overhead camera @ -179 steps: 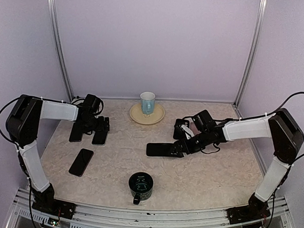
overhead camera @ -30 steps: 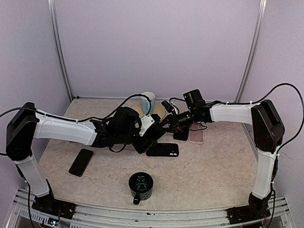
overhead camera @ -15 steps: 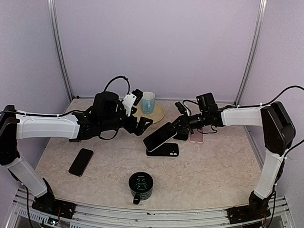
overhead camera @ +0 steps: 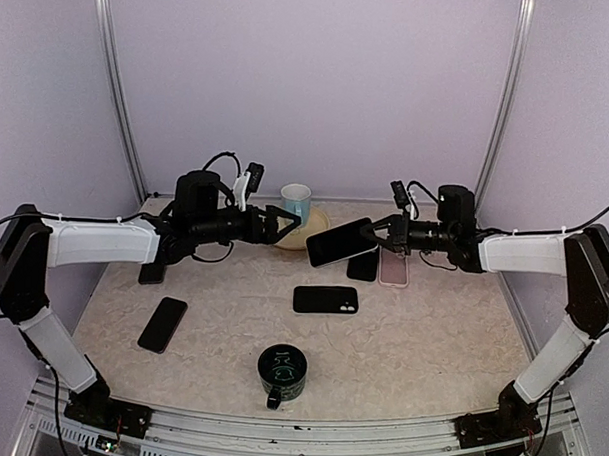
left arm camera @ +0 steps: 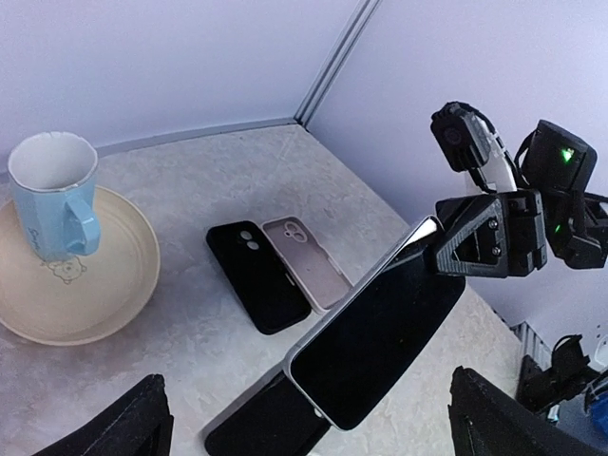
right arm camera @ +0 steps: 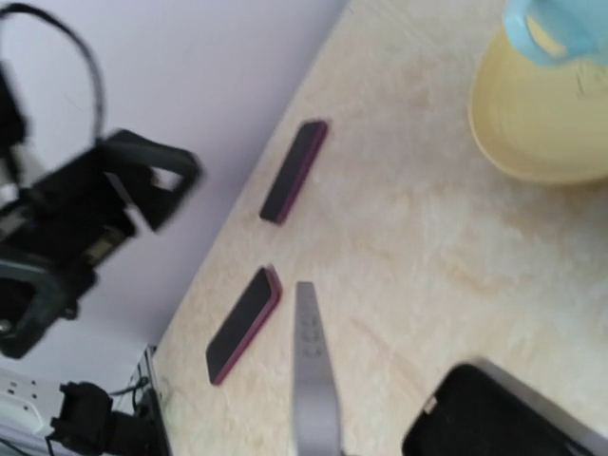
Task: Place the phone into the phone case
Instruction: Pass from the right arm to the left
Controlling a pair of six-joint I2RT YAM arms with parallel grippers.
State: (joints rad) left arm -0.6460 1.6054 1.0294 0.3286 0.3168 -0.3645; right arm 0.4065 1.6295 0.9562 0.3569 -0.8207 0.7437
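The phone (overhead camera: 341, 241) hangs in the air above the table (overhead camera: 431, 332), tilted, with its dark screen facing the left wrist camera. The right gripper (overhead camera: 379, 235) pinches it by one short end, jaws pressed tight on the edge. That grip leaves the long free end pointing toward the left gripper (overhead camera: 281, 223), which hovers just short of it with fingers (left arm camera: 123, 427) spread wide and holding nothing. It looks set up either for a handover or for a second grip to steady the phone. Below and a little behind the phone, the black case (overhead camera: 362, 266) and the pink case (overhead camera: 394, 268) lie side by side, open side up, likely so a phone can be pressed in from above. Nearer the arms lies a flat black slab (overhead camera: 325, 300); whether it is a phone or a case I cannot tell. The phone is not yet in any case.
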